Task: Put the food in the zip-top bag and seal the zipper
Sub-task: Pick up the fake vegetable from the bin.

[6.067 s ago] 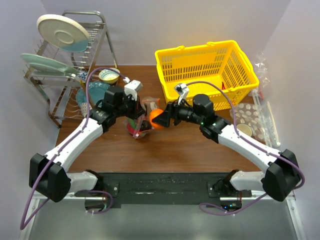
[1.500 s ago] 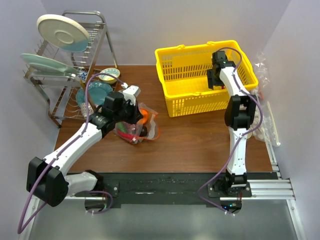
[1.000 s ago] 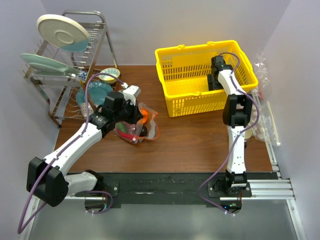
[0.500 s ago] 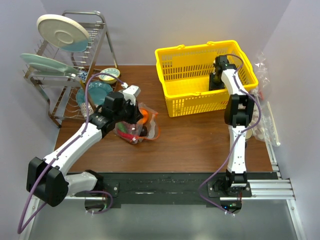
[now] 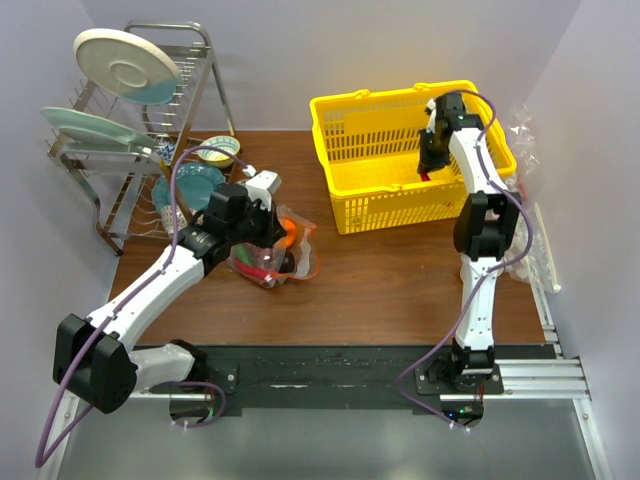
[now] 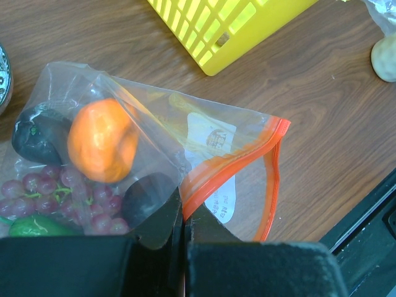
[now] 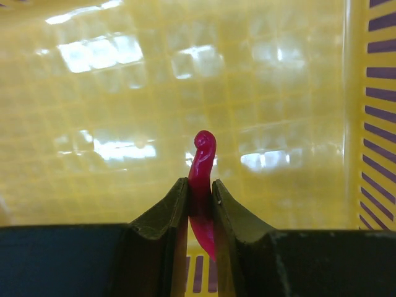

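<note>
The clear zip-top bag (image 6: pixel 204 133) lies on the wooden table, its mouth gaping to the right. My left gripper (image 6: pixel 184 223) is shut on the red-orange zipper (image 6: pixel 247 154) at the near end of the mouth. Inside the bag are an orange (image 6: pixel 102 139), dark red grapes (image 6: pixel 62 192), a dark round fruit (image 6: pixel 145 195) and a bit of a green vegetable (image 6: pixel 31 226). From above, the bag (image 5: pixel 275 258) sits under the left gripper (image 5: pixel 268 232). My right gripper (image 7: pixel 200 198) is shut on a slim red chili-like food piece (image 7: pixel 202 167), held above the floor of the yellow basket (image 7: pixel 124 93).
The yellow basket (image 5: pixel 400 205) stands at the back right. A dish rack (image 5: pixel 120 130) with plates and bowls (image 5: pixel 218 152) fills the back left. Crinkled clear packaging (image 5: pixel 520 235) lies along the right edge. A pale round object (image 6: pixel 385 57) rests near the basket.
My right gripper has come down and closed on the red piece inside the basket. The left arm and the bag have stayed where they were.
</note>
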Available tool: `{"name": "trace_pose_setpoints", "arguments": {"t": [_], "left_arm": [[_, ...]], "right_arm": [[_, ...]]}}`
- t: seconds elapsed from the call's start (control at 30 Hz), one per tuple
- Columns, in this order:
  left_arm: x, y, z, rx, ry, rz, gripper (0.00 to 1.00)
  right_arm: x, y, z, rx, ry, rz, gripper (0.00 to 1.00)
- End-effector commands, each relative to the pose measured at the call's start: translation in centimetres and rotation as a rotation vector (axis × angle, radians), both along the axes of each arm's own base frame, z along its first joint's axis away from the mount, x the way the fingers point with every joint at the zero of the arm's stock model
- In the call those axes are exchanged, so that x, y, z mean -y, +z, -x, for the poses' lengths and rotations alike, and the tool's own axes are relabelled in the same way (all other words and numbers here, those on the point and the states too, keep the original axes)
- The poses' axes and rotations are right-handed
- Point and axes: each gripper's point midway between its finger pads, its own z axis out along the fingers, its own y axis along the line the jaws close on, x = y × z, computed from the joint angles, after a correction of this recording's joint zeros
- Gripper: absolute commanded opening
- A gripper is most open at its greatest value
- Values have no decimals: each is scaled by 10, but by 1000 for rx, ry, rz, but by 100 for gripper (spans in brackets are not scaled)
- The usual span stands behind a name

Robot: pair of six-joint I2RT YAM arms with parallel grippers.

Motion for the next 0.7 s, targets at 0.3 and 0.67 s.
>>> {"name": "trace_pose_setpoints", "arguments": {"t": [0.3, 0.67], "left_arm": [[1, 19, -7, 72, -11, 20, 0], [2, 22, -4, 76, -18, 29, 0]], "right_arm": [[-104, 266, 27, 627, 331, -578, 6], [-172, 368, 145, 723, 680, -1164, 9]]}}
